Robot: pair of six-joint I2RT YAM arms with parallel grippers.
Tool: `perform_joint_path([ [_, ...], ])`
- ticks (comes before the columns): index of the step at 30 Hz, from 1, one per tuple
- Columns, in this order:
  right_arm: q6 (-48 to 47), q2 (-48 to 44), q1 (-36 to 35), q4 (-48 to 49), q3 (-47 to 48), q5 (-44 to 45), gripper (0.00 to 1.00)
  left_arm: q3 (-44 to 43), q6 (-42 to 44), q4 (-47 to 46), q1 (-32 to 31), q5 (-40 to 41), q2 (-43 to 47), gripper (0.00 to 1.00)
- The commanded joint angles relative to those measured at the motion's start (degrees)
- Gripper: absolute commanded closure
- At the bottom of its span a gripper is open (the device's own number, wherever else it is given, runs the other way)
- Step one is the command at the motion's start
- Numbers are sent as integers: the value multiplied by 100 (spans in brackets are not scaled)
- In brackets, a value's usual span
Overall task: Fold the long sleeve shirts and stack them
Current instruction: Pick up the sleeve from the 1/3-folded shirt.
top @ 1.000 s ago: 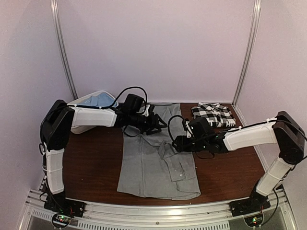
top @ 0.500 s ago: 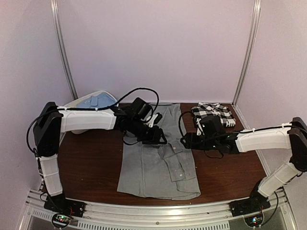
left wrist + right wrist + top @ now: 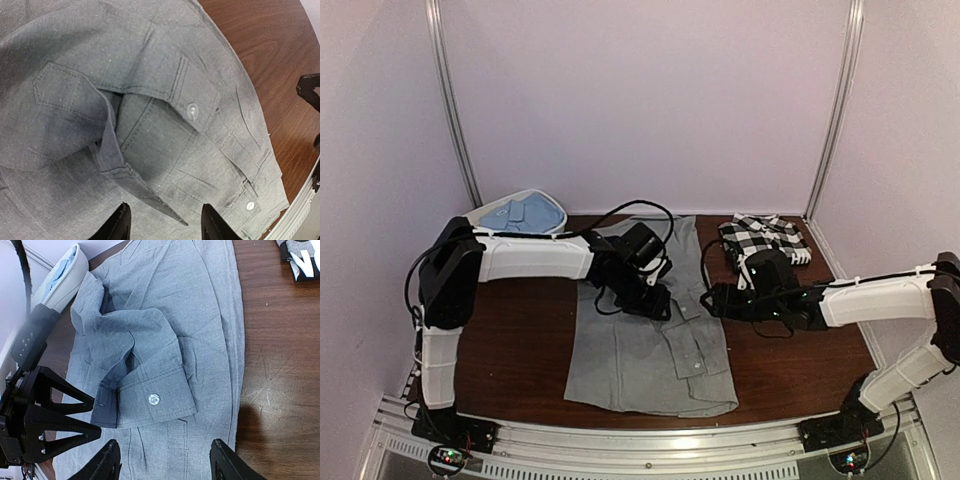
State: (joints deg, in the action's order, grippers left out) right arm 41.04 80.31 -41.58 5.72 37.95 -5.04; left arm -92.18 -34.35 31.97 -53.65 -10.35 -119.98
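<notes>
Currently my left gripper [image 3: 164, 226] reads as released: its two black fingertips are spread apart and low over the grey shirt [image 3: 645, 360], with nothing pinched between them. Under it, the left wrist view shows a sleeve doubled back onto the shirt's body, with a buttoned cuff [image 3: 192, 111] lying flat on top. My right gripper [image 3: 165, 462] is likewise released, with its fingers wide apart. It hangs over the shirt's right half and grips no cloth. The right wrist view shows the same folded sleeve, with the white cuff button [image 3: 153, 399] facing up. The left gripper's black fingers sit just beside the cuff's edge; I cannot tell whether they touch it. Both claws meet over the upper middle of the grey shirt, left arm reaching in from the shirt's left and right arm from its right. The grey shirt lies spread front-down on the brown table [image 3: 515, 340], collar at the far end and hem toward the arm bases. The lower body is fairly smooth and the upper part rumpled. Beyond the grey shirt's far right corner sits the checked shirt [image 3: 765, 238], folded into a small bundle and apart from it. Beyond its far left corner is a white tub [image 3: 67, 280] holding the light blue shirt [image 3: 520, 213].
</notes>
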Motion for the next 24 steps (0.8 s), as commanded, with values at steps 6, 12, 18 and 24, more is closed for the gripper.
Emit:
perform_joint_path([
  [6,623,84,14,1022,-410,-781,36,-711,261,292,-41,212,-400,82],
  [12,1135,308,1,1634,-623,-1162,33,-998,246,364,-40,-25,-387,100],
  [18,1723,507,7,2343,-819,-1410,30,-1091,98,284,50,-565,-314,100],
  [24,2338,862,3,3119,-889,-1631,27,-851,-140,-75,251,-1069,-56,100],
])
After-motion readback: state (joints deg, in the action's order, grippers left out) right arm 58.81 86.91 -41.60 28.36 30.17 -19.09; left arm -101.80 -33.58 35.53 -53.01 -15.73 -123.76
